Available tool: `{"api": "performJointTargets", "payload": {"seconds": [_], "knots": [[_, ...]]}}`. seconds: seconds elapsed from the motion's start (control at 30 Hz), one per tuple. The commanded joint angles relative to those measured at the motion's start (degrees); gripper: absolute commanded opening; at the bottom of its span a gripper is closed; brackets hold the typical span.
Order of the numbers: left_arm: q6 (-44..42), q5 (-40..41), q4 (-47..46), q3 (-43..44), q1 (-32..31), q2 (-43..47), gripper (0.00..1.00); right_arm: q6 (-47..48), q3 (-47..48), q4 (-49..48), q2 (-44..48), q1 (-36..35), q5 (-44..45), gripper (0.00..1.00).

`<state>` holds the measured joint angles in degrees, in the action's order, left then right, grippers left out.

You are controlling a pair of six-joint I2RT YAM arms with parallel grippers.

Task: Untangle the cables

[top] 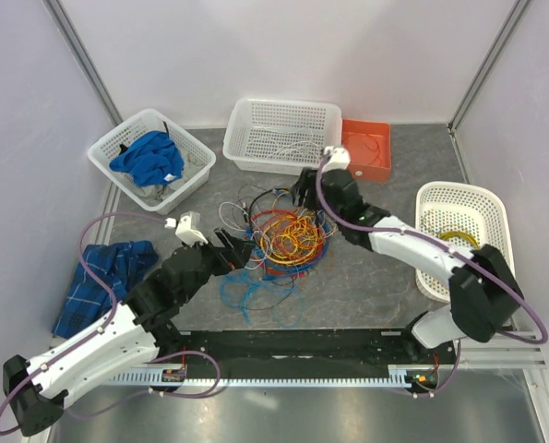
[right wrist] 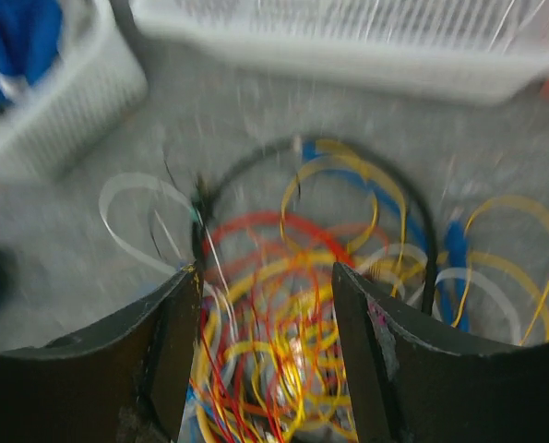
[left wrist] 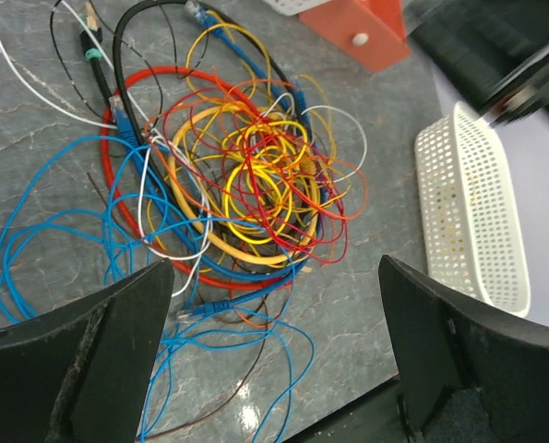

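Currently, cables (top: 285, 238) at centre frame, one knotted bunch; left gripper (left wrist: 274, 277) and right gripper (right wrist: 267, 273) jaws apart; likely risk: snagged loops drag everything.

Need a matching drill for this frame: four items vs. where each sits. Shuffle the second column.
1. cables
2. blue cloth
3. orange tray
4. plaid cloth

A. in the far-left basket
B. flat on the table, left side
C. heaped at table centre
D. just right of the far middle basket

Pairs: 1-C, 2-A, 3-D, 4-B
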<state>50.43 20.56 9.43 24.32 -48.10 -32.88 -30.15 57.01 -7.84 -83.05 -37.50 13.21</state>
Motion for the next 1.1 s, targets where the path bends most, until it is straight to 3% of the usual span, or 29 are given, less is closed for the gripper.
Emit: {"api": "performJointTargets", "payload": {"seconds": [0.0, 0.33, 0.4, 0.43, 0.47, 0.57, 0.83, 1.07], "knots": [[0.2, -0.1, 4.5, 3.1, -0.2, -3.2, 1.0, 3.7, -3.7, 2.6, -4.7, -6.3, -3.1, 0.66], [5.0, -3.3, 4.5, -1.5, -0.2, -2.9, 0.98, 4.8, -6.2, 2.5, -14.1, -9.8, -1.4, 0.69], [5.5, -3.5, 4.9, -2.3, -0.2, -2.2, 0.97, 4.9, -5.9, 3.3, -15.4, -10.0, -1.0, 0.66], [5.6, -3.6, 4.8, -2.5, -0.2, -1.6, 0.97, 5.0, -6.0, 3.4, -15.9, -10.0, -0.6, 0.6], [5.8, -3.6, 5.0, -2.8, -0.2, -1.2, 0.97, 4.8, -6.2, 3.4, -15.9, -10.0, -0.6, 0.41], [6.1, -3.1, 5.2, -3.4, -0.2, 0.2, 0.96, 4.8, -7.2, 3.5, -13.6, -10.1, 1.3, 0.0], [3.2, 0.5, 5.3, -0.8, -0.2, 1.3, 0.95, 7.8, -8.1, 6.1, 10.8, -18.0, 11.0, 0.0], [-2.0, 5.6, 1.4, 3.5, -0.2, 0.4, 0.95, 11.9, 2.0, 16.2, 19.6, -20.3, 14.6, 0.0]]}}
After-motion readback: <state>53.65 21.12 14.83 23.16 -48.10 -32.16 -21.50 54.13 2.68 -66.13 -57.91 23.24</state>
